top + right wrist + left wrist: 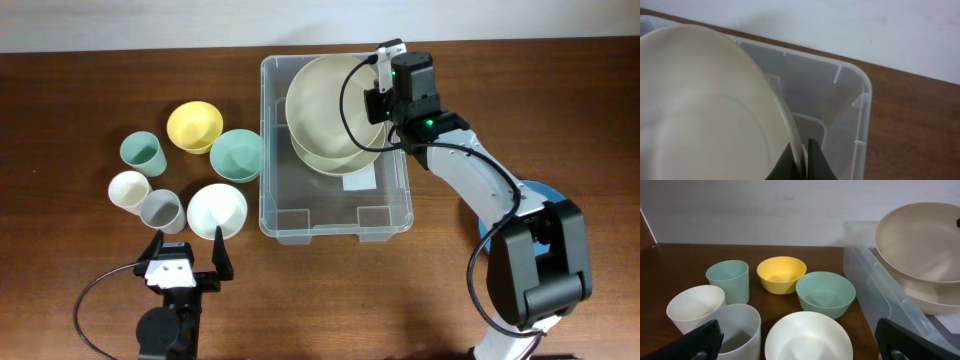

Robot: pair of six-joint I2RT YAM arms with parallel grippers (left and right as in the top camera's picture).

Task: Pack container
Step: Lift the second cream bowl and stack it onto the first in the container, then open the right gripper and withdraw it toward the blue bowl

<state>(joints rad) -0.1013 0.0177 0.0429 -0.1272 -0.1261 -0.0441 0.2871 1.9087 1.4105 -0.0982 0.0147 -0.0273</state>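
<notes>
Jaws of the left gripper (187,242) stood wide apart at the near side of the table (70,300), w/ nothing between them. Just beyond it was the white bowl (217,210), and beside that the grey cup (161,209) and the white cup (129,187). Farther back stood the green cup (142,150), the green bowl (236,153) and, farthest of this group, the yellow bowl (194,125). All these were left of the container (266,150), i.e. outside it; the green bowl was just beside its left wall. The container lay approx. in the middle of the table, upright, w/ a white label (360,182) on its floor. In its far half lay the lower beige bowl (340,160), and over it the upper beige bowl (322,95), tilted. The right gripper (377,103) was over the far right part of the container, closed on the rim of the upper beige bowl; the right wrist view showed this rim pinched between the fingers (819,165).
</notes>
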